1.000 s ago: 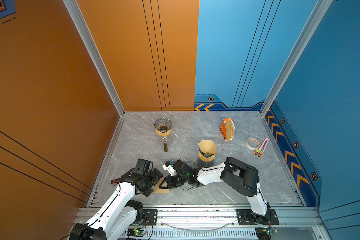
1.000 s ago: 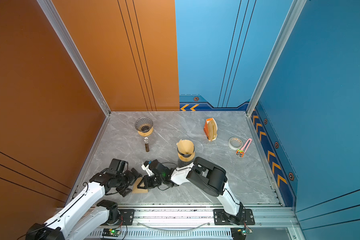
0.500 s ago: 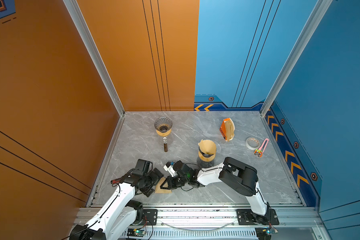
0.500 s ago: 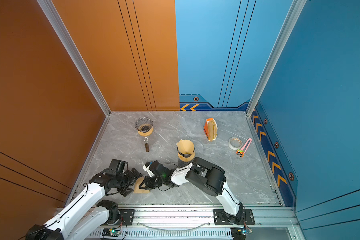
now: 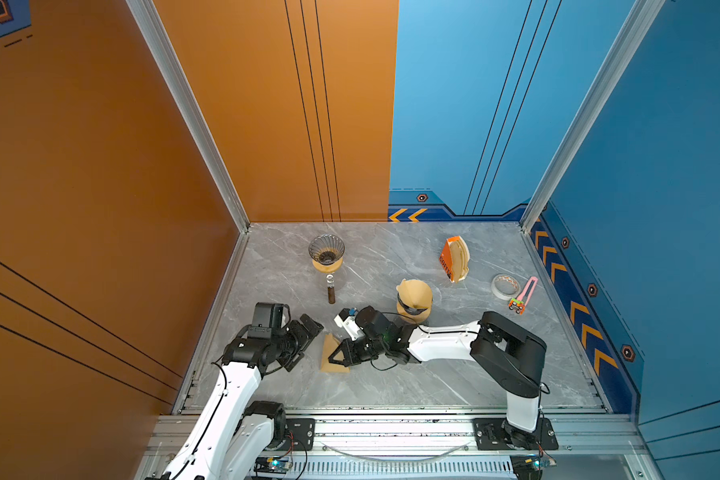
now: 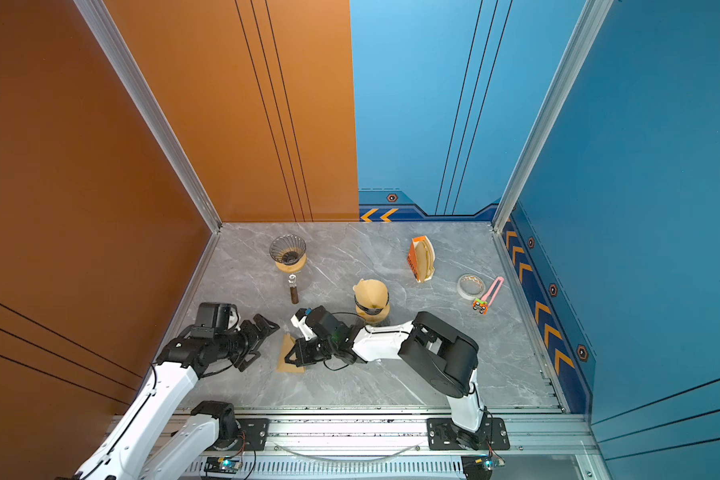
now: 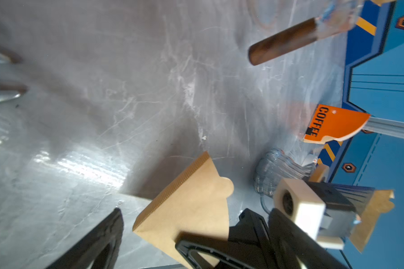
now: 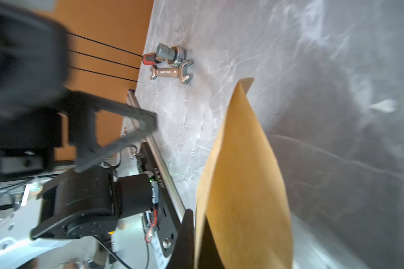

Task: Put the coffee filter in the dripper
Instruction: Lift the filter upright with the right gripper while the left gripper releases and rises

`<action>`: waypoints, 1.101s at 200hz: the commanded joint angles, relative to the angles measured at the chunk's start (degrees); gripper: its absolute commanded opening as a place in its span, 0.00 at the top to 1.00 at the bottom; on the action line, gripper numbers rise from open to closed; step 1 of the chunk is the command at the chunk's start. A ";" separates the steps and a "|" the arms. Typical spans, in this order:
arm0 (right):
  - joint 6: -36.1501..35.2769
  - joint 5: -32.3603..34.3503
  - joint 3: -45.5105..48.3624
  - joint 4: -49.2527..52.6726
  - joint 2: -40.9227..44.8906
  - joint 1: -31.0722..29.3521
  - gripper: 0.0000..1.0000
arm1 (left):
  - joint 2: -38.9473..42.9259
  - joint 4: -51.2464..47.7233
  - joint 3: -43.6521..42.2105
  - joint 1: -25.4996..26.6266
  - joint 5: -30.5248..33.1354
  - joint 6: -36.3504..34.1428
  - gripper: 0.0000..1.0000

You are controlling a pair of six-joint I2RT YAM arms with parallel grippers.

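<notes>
Orange box (image 5: 445, 261) of filters (image 5: 461, 255) stands apart from dripper (image 5: 326, 248).

A: What's on the marble counter (image 5: 454, 374)?
B: Glass dripper (image 5: 326, 249) far left, orange filter box (image 5: 449, 257) and tape roll (image 5: 504, 286) far right, a filter-lined dripper (image 5: 413, 296) mid-counter, wrenches (image 8: 170, 73) near left.

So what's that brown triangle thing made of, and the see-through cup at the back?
The filter looks like thin, matte brown paper: it curves and has a crimped seam. The dripper is probably clear glass, maybe plastic: it is shiny and ribbed, and you can see through it.
</notes>
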State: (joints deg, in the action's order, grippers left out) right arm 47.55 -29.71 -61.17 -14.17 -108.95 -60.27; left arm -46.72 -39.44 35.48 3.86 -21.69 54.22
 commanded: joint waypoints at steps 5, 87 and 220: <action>-7.36 3.76 -3.19 12.17 3.06 0.83 0.96 | -0.67 -1.83 4.51 -2.48 -4.53 -8.31 0.02; -20.28 17.35 -13.85 34.84 8.78 2.76 0.97 | -8.18 3.58 15.91 -11.17 -12.72 -18.26 0.02; -32.34 39.48 -36.60 48.19 4.27 5.61 0.97 | -24.52 14.70 28.37 -13.32 -11.47 -19.65 0.02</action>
State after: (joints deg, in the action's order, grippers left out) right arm 18.15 4.67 -94.89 30.44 -102.76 -55.24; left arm -70.57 -26.89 62.06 -12.25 -35.83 36.86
